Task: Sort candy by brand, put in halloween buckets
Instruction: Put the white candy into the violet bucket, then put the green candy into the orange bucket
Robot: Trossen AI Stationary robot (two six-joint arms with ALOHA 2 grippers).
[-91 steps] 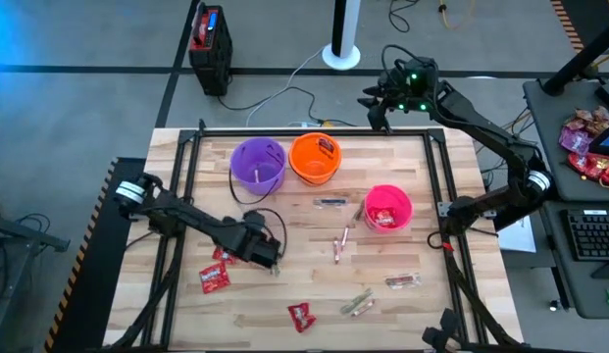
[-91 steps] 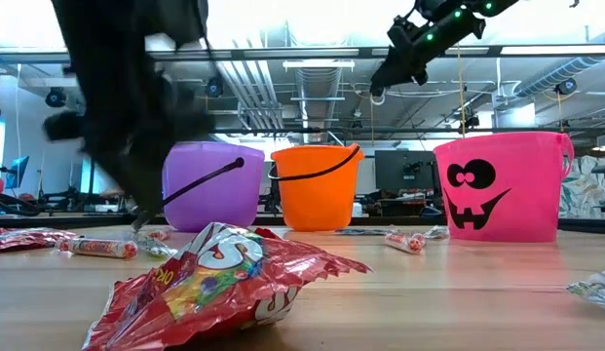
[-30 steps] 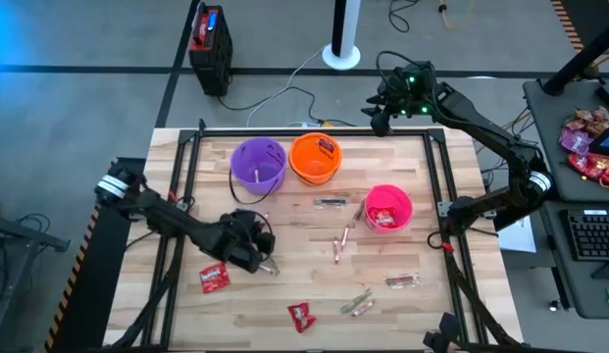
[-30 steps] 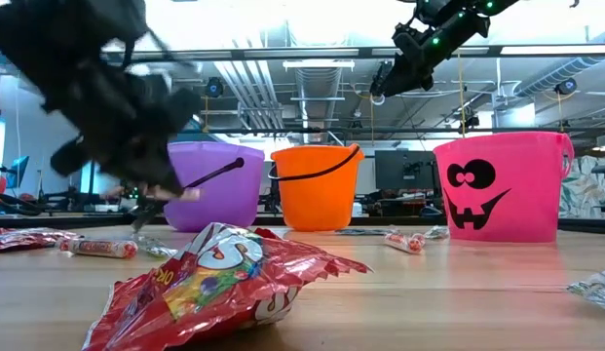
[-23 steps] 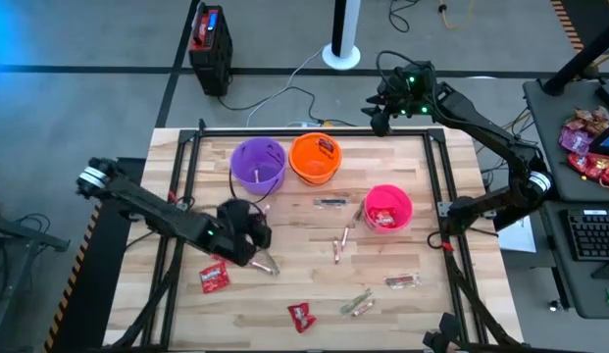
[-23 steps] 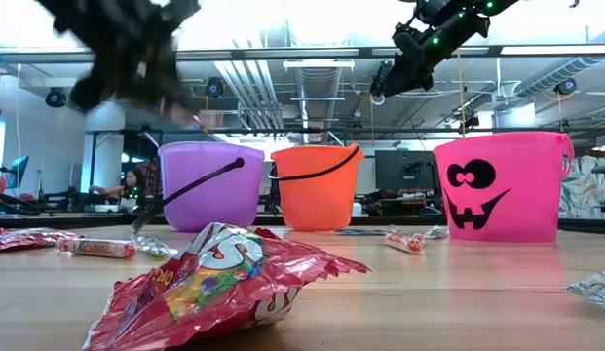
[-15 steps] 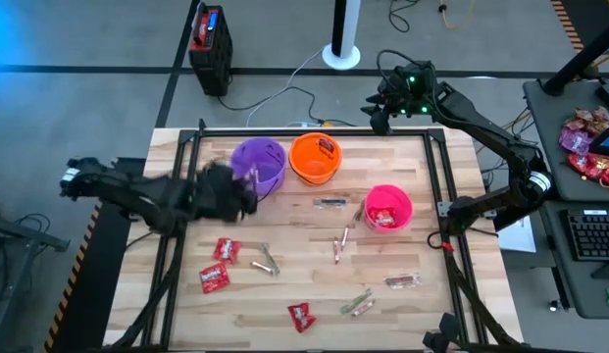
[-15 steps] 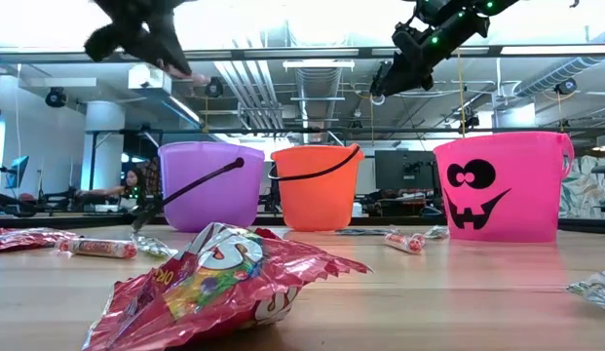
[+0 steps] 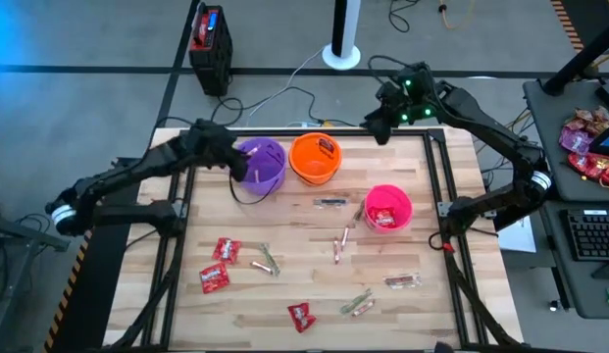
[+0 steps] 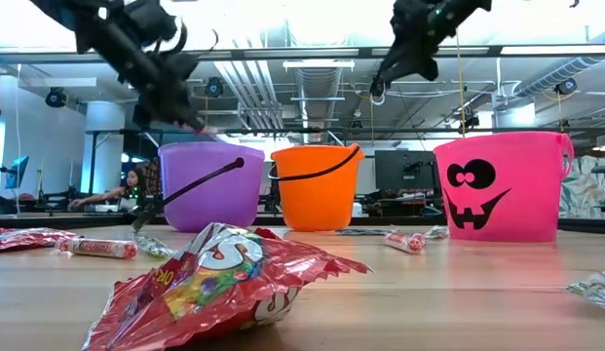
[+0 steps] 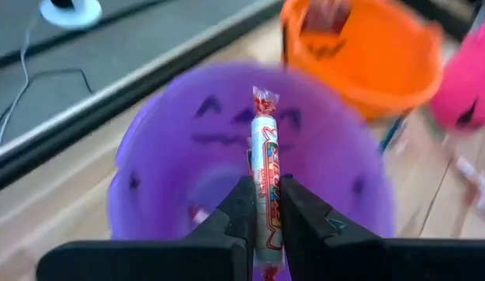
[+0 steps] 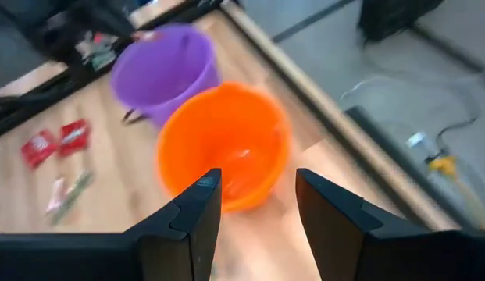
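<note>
My left gripper is shut on a thin pinkish-tan candy stick above the purple bucket, near its left rim. The orange bucket stands right of the purple one, and the pink bucket nearer the table's right side. Red square packets, more sticks and a dark bar lie flat on the wood. My right gripper is open, high above the table's far edge, looking down at the orange bucket. My left gripper pinches the candy stick between its two fingers, on the stick's near part. The fingers lie along the stick, and its free end sticks out beyond the fingertips. The stick is lifted clear, over the purple bucket's opening.
A black and red box and a white stand sit on the floor beyond the table. A keyboard and a heap of red and pink bags lie on a desk at the right. A crumpled red packet fills the low view's foreground.
My left gripper, holding the stick, has risen from the table's left-middle part and swung toward the far edge, ending above the purple bucket. The stick has been lifted clear of the wood. My right gripper has turned a little above the far edge.
</note>
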